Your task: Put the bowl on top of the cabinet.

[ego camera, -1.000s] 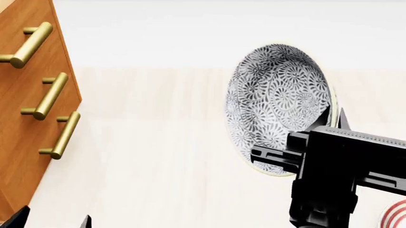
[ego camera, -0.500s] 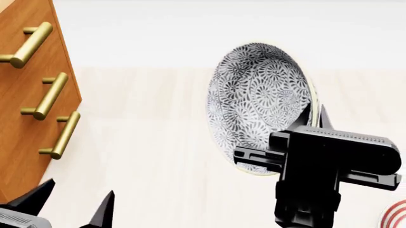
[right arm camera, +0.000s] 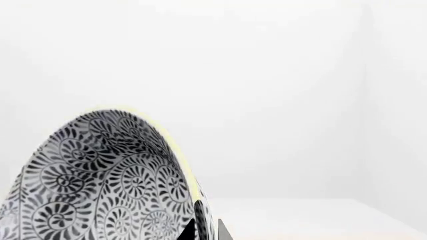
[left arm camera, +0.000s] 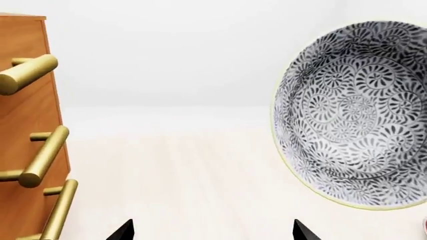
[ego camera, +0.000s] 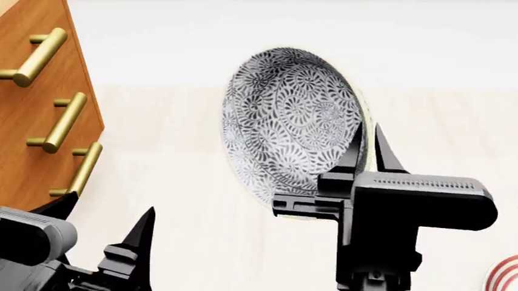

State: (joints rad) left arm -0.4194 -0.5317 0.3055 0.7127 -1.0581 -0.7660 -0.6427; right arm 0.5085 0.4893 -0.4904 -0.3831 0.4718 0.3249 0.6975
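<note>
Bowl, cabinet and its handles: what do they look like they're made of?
The bowl looks like glazed ceramic: smooth, with a dense grey-black floral print and a pale rim. The cabinet looks like wood, orange-brown with faint grain and a matte finish. Its bar handles look like brushed brass-coloured metal, judging by their soft sheen.

The head view looks forward and down from above and behind both arms. The left wrist view looks out past its claw tips, closer in, and shares with it the bowl and the cabinet. The right wrist view sits tight against the bowl's rim.
</note>
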